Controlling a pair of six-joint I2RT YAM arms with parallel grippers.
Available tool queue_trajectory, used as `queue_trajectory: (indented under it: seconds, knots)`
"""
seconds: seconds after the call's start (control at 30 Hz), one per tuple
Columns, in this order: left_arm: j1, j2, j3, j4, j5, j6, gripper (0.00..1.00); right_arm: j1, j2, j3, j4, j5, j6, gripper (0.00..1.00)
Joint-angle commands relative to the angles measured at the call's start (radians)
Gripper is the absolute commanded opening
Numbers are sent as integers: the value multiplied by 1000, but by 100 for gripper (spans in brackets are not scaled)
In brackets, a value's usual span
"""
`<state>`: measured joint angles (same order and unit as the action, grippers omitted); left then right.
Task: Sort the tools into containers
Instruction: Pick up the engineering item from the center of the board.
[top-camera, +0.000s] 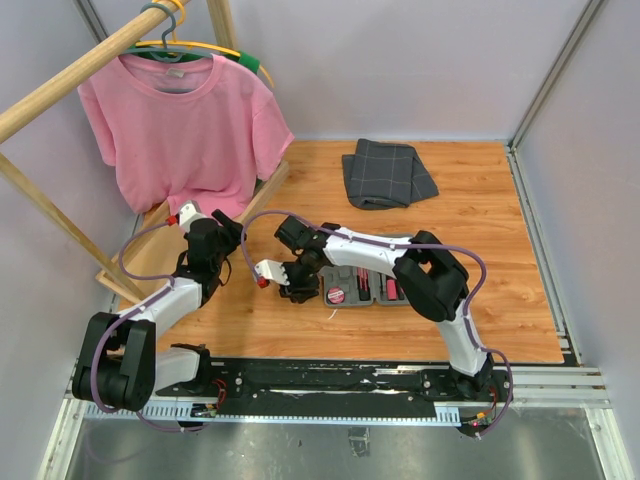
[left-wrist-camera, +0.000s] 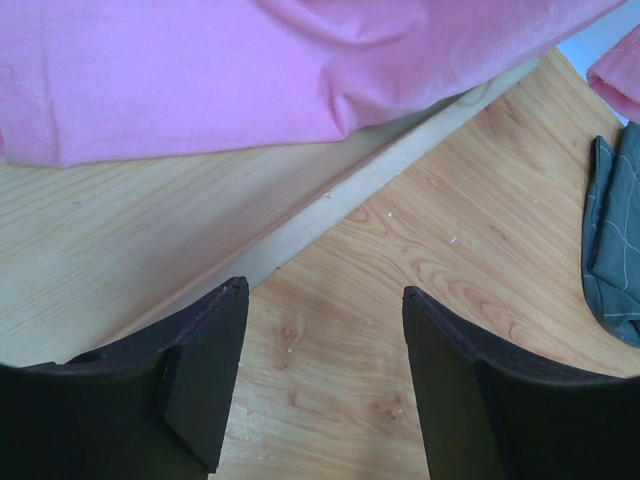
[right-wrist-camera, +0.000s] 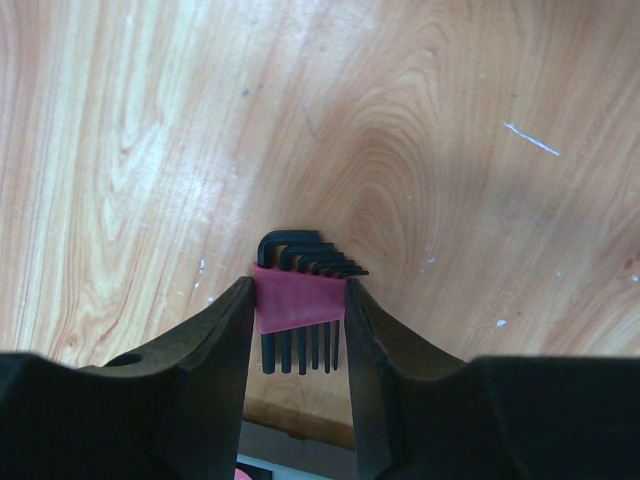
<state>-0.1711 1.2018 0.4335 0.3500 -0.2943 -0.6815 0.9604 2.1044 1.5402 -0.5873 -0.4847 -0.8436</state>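
A set of black hex keys in a red holder (right-wrist-camera: 300, 305) sits between the fingers of my right gripper (right-wrist-camera: 298, 285), which is shut on the holder's two sides, just above the wooden table. In the top view that gripper (top-camera: 296, 288) points down at the table left of an open grey tool case (top-camera: 366, 287) holding red-handled tools; the hex keys are hidden there. My left gripper (top-camera: 228, 226) stands open over bare wood near the rack's foot, its fingers (left-wrist-camera: 215, 345) wide apart with nothing between them.
A pink T-shirt (top-camera: 180, 125) hangs from a wooden rack (top-camera: 60, 85) at the back left, its base board (left-wrist-camera: 330, 190) just ahead of my left gripper. A folded grey cloth (top-camera: 385, 173) lies at the back centre.
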Motion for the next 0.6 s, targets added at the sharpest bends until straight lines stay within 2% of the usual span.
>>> queue_trajectory:
  seconds: [0.0,0.23,0.57]
  knots:
    - [12,7,28,7,-7,2,67,-13,64,15,-25,97,99,34]
    - [13,7,28,6,-6,1,67,-6,-46,-44,72,6,106,32]
    - [13,5,28,3,-7,0,67,-13,-110,-39,111,-9,109,34]
